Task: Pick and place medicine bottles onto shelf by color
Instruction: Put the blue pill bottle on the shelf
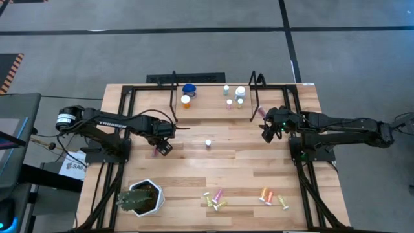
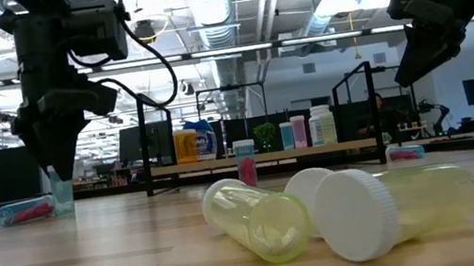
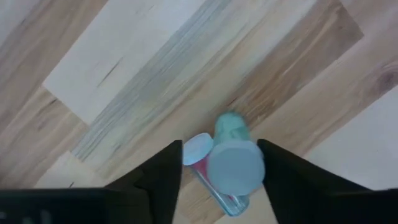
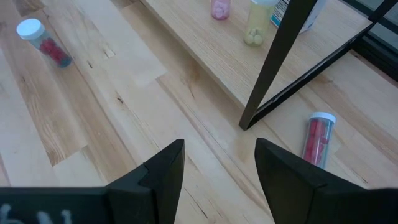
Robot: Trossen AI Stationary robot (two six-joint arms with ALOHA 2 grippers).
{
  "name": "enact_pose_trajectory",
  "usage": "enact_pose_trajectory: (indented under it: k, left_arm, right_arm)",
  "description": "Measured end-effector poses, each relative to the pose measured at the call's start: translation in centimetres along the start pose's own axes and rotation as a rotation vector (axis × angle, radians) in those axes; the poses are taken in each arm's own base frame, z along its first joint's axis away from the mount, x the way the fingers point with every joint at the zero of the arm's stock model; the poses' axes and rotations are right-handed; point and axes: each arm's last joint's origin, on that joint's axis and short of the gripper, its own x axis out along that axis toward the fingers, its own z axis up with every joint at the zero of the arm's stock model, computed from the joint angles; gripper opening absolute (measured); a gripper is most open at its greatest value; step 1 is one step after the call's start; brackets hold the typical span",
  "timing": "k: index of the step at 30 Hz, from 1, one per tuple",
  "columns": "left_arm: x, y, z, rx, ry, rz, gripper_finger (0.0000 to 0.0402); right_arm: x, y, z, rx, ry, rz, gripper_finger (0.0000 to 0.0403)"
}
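Your left hand [image 1: 162, 145] is down at the counter [image 1: 246, 168], fingers half open and closing, straddling a small upright bottle with a pale cap [image 3: 235, 167]. It isn't gripped: there's a gap on only one side of the cap. Right beside it lies a pink bottle [image 3: 208, 171] on its side, its cap almost touching the upright one. That's your trouble spot.

Centre the cap between your fingers before you squeeze, so you take only the standing bottle and don't nudge the pink one into a roll. Close gently; these light little bottles look likely to tip or pop out. Then lift straight up before swinging toward the shelf [image 1: 213, 107].

The shelf sits at the far edge, with an orange bottle [image 1: 185, 101] and a blue-lidded jar [image 1: 189, 89] toward one end, paler bottles [image 1: 240, 92] toward the other. Match your bottle to its colour group.

Your right hand [image 1: 268, 131] hovers released near the shelf's upright, above another pink bottle [image 4: 316, 139] lying on the counter. More bottles [image 1: 217, 200] wait at the near edge.
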Motion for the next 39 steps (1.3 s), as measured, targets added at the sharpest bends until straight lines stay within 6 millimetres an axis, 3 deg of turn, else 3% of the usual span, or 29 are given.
enact_pose_trajectory:
  k: [8,20,25,30,39]
  left_arm:
    - [-0.1,-0.3,0.3,-0.01,-0.016,-0.036,0.0106]
    - [-4.5,-2.5,3.2,0.007,-0.147,-0.131,0.0118]
    - [-5.3,-3.9,5.8,0.085,-0.08,-0.008,0.0119]
    - [-6.5,-5.0,9.6,0.249,-0.098,0.075,0.0119]
    - [-6.6,-4.1,15.9,0.511,-0.127,0.094,0.0119]
  right_arm:
    - [0.0,0.0,0.0,-0.001,0.0,0.0,0.0216]
    - [0.0,0.0,0.0,0.0,0.0,0.0,0.0216]
    - [0.0,0.0,0.0,0.0,0.0,0.0,0.0216]
    - [0.0,0.0,0.0,0.0,0.0,0.0,0.0216]
    - [0.0,0.0,0.0,0.0,0.0,0.0,0.0216]
